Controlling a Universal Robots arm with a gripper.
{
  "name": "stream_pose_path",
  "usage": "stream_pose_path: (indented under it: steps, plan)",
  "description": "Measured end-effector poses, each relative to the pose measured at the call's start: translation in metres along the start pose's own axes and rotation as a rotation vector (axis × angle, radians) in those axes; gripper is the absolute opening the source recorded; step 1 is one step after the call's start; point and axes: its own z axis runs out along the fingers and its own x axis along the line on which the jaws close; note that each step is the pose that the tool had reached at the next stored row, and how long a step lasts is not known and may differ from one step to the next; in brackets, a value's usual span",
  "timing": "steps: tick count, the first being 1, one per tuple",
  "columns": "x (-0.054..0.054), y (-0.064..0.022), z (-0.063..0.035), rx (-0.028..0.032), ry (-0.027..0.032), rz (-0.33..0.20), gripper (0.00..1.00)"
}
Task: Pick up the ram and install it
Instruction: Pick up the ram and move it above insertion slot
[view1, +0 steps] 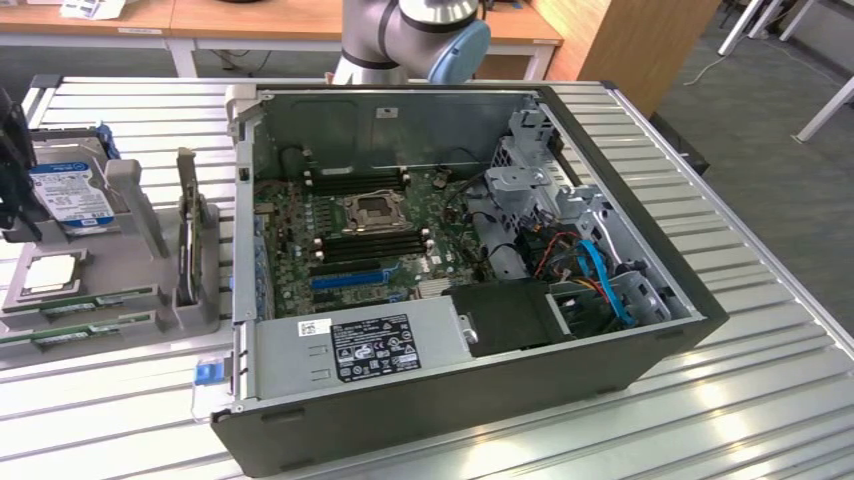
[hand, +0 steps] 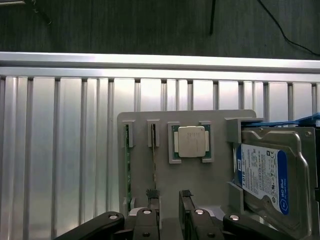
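We're looking at the ribbed silver metal surface, brushed and softly shiny. On it, the flat grey plastic holder looks matt and smooth. The square metal-lidded processor gives a dull satin gleam. The silver metal hard drive wears a glossy blue-and-white label. The thin green circuit-board ram stick looks matt, as does the dark grey painted metal computer case.

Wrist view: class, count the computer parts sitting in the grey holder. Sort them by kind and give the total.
Ram sticks: 2
Processor chip: 1
Hard drive: 1
Total: 4
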Motion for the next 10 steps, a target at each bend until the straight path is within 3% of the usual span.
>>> stream_pose_path:
  steps: [10]
  plan:
    - [0.001,-0.0005,0.012,-0.0001,0.0001,0.0,0.3]
